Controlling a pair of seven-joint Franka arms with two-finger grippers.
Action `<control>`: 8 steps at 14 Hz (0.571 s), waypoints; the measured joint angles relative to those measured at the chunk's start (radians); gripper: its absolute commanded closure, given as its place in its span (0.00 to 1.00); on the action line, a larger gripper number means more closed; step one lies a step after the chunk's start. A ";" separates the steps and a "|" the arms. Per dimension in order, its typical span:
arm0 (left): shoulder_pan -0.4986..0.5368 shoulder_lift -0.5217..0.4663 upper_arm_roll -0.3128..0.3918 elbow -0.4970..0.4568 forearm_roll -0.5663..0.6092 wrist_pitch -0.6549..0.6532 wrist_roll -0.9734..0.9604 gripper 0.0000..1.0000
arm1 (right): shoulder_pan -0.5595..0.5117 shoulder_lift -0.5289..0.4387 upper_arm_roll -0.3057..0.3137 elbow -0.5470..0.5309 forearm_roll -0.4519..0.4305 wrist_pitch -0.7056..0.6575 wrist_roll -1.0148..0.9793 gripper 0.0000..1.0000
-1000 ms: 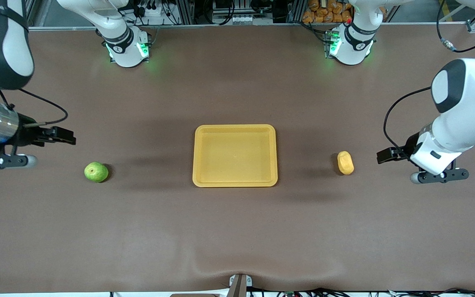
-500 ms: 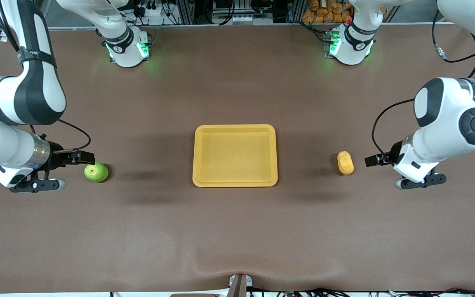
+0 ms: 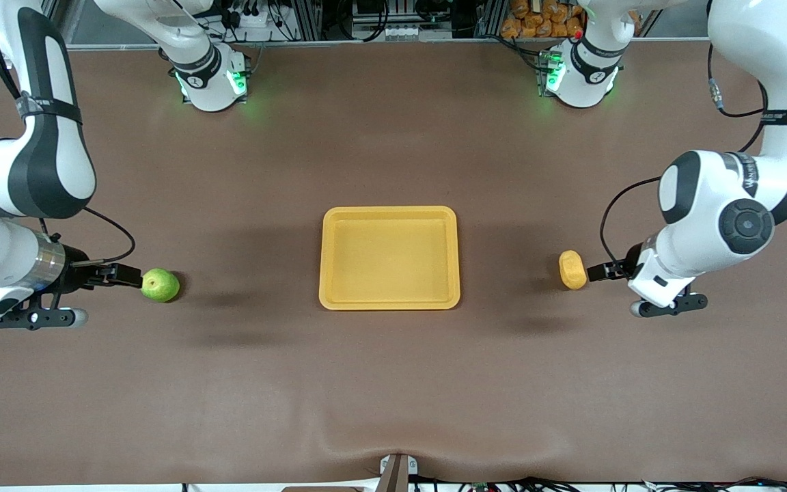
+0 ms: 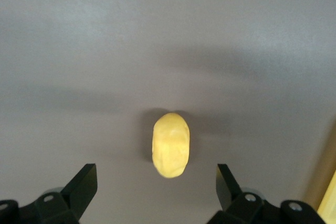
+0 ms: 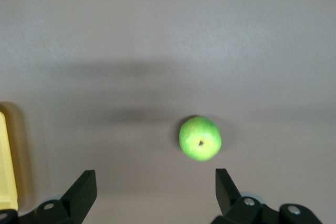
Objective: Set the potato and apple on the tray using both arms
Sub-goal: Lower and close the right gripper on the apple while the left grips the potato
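Note:
The yellow-orange tray [image 3: 389, 213] lies at the table's middle and holds nothing. The green apple [image 3: 160, 285] lies on the table toward the right arm's end; it also shows in the right wrist view [image 5: 200, 138]. My right gripper [image 3: 123, 275] is open and empty, well above the apple. The potato [image 3: 572, 269] lies toward the left arm's end and shows in the left wrist view [image 4: 170, 144]. My left gripper [image 3: 602, 272] is open and empty, well above the potato. The tray's edge shows in both wrist views [image 4: 329, 198] [image 5: 5, 161].
The brown table [image 3: 393, 383] spreads wide round the tray. The two arm bases [image 3: 212, 75] [image 3: 581, 72] stand along its edge farthest from the front camera. A small bracket [image 3: 397, 471] sits at the nearest edge.
Both arms have swung inward from the table's ends. My right gripper has closed in on the apple and my left gripper on the potato. Apple, potato and tray have not moved.

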 measured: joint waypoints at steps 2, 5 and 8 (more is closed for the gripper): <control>-0.031 0.000 -0.001 -0.035 0.024 0.030 -0.045 0.00 | 0.000 -0.001 0.000 -0.070 0.000 0.107 -0.039 0.00; -0.048 0.001 -0.001 -0.103 0.076 0.122 -0.092 0.00 | -0.006 -0.018 -0.004 -0.201 0.000 0.217 -0.053 0.00; -0.042 0.003 0.002 -0.175 0.080 0.211 -0.113 0.00 | -0.033 -0.028 -0.008 -0.292 0.000 0.277 -0.062 0.00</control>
